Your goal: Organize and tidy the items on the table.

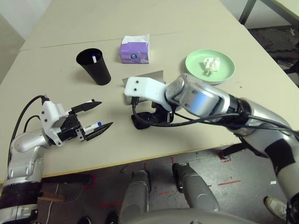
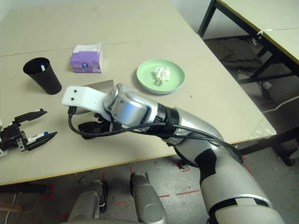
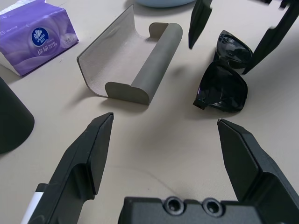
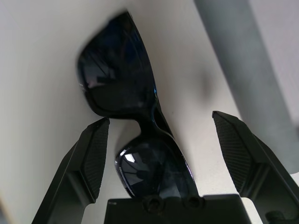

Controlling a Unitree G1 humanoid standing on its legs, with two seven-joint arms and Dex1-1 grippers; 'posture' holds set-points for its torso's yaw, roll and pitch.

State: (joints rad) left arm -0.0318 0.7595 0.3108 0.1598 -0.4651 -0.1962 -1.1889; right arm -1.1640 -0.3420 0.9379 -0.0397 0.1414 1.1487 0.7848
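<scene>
Black sunglasses (image 4: 135, 126) lie folded on the table (image 1: 196, 126) near its front edge. My right gripper (image 4: 161, 121) stands open over them, one finger on each side, not touching. The grey glasses case (image 3: 135, 65) lies open just behind them. My left gripper (image 1: 91, 119) is open at the front left, pointing toward the case and holding nothing. A white marker with a blue cap (image 1: 93, 125) lies on the table beside its nearer finger, outside the jaws. Another white marker (image 1: 95, 59) stands in the black cup (image 1: 96, 67). The crumpled white tissue (image 1: 210, 64) lies on the green plate (image 1: 224, 72).
The purple tissue box (image 1: 134, 50) stands behind the case, right of the cup. A pale blue plate rim (image 3: 163, 2) shows beyond the case. A seam runs across the far tabletop. A dark-legged table (image 2: 261, 28) stands to the right.
</scene>
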